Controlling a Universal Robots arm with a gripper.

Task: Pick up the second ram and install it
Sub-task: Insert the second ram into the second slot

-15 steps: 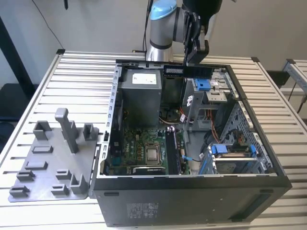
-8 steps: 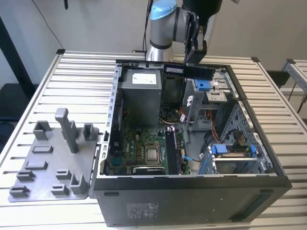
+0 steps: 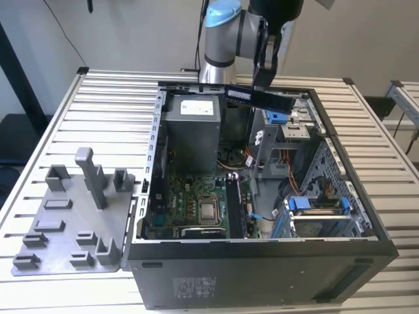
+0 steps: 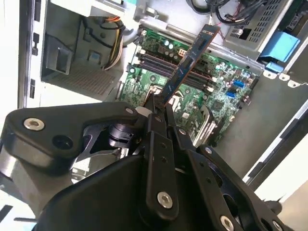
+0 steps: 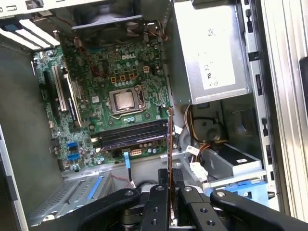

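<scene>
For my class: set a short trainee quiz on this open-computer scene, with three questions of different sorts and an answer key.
1. True or false: the gripper is shut on the second ram.
2. Fill in: the grey tray lies on the exterior view's ____ of the computer case.
3. Where is the second ram? A. on the grey tray. B. in the air above the open computer case. C. flat on the case's bottom.
Key: 1 true; 2 left; 3 B.

One computer case (image 3: 262,278), one grey tray (image 3: 62,226), one processor chip (image 3: 208,210), one power supply (image 3: 191,134), one ram (image 3: 276,100) in my tool (image 3: 261,84).
</scene>
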